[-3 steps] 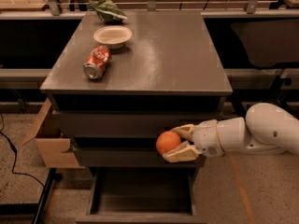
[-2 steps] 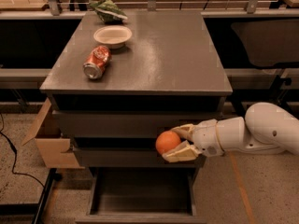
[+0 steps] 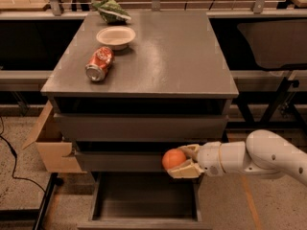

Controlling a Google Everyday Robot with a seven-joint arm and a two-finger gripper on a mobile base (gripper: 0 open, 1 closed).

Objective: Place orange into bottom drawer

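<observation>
The gripper (image 3: pixel 178 161) and its white arm (image 3: pixel 259 157) have sunk a little since a second ago. They carry the orange (image 3: pixel 173 159) down from the face of the middle drawer (image 3: pixel 120 161) towards that drawer's lower edge, while everything else lies where it did. At the far left a dark cable (image 3: pixel 10 150) trails over the speckled floor, and an open cardboard box (image 3: pixel 50 147) stands against the cabinet's left side. On the grey cabinet top (image 3: pixel 168 56) a crumpled green bag (image 3: pixel 111 11) sits at the back. A white bowl (image 3: pixel 115 36) is just in front of the bag, and a red soda can (image 3: pixel 100 63) lies on its side nearer the front edge, all on the left half. Below the top, the upper drawer (image 3: pixel 139 127) is closed. The bottom drawer (image 3: pixel 144 198) is pulled out, its dark floor bare, and nothing lies between the fruit and the opening. The jaws are clamped on the orange, one pale finger above it and one beneath, reaching in from the right. The orange hangs over the drawer's back right part, not yet inside. It is small, round and smooth, bright orange with a lighter sheen on top, and its right side is hidden by the fingers.
</observation>
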